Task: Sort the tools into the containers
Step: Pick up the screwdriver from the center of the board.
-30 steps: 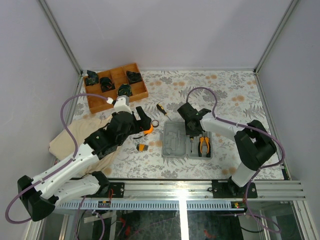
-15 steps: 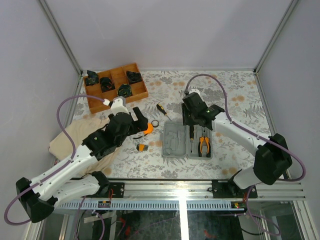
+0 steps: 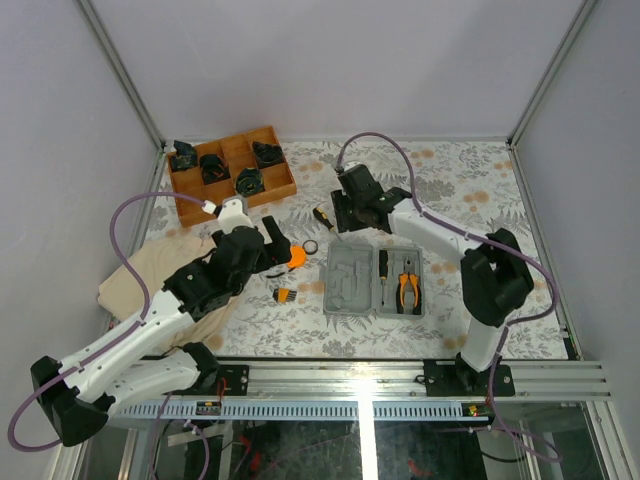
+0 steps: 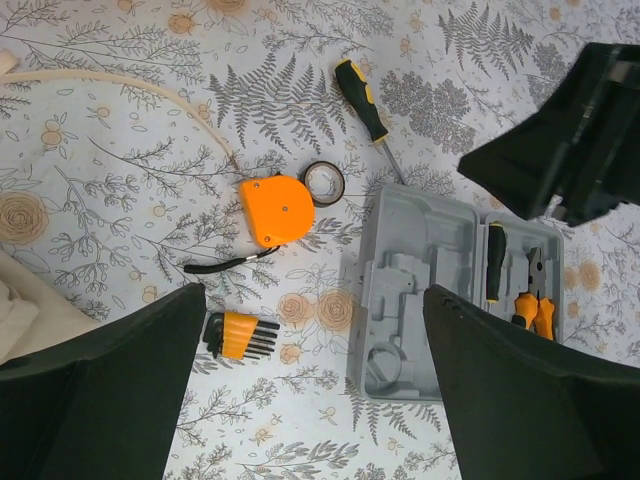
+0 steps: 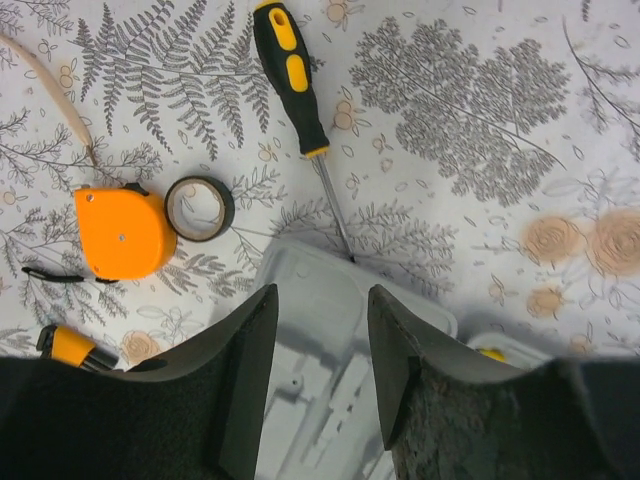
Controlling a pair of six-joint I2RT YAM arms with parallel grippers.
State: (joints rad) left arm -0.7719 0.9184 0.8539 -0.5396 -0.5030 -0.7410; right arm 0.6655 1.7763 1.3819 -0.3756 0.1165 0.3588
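Observation:
The grey case (image 3: pixel 352 285) lies open mid-table, with a black-handled screwdriver (image 3: pixel 383 266) and orange pliers (image 3: pixel 408 290) in its right half. On the cloth left of it lie a loose black-and-yellow screwdriver (image 5: pixel 290 75), a black tape ring (image 5: pixel 200 207), an orange tape measure (image 5: pixel 122 232) and an orange hex-key set (image 4: pixel 240 334). My right gripper (image 5: pixel 318 330) hangs open and empty over the case's far left corner, near the loose screwdriver's tip. My left gripper (image 4: pixel 315 350) is wide open, high above the table near the tape measure, left of the case.
A brown wooden divided tray (image 3: pixel 282 180) with black parts stands at the back left. A beige cloth (image 3: pixel 165 270) lies under my left arm. The right arm (image 4: pixel 580 140) crosses the left wrist view's upper right. Metal frame posts bound the table.
My right gripper opened, left the screwdriver in the case and moved back-left toward the loose screwdriver. The left arm shifted only slightly.

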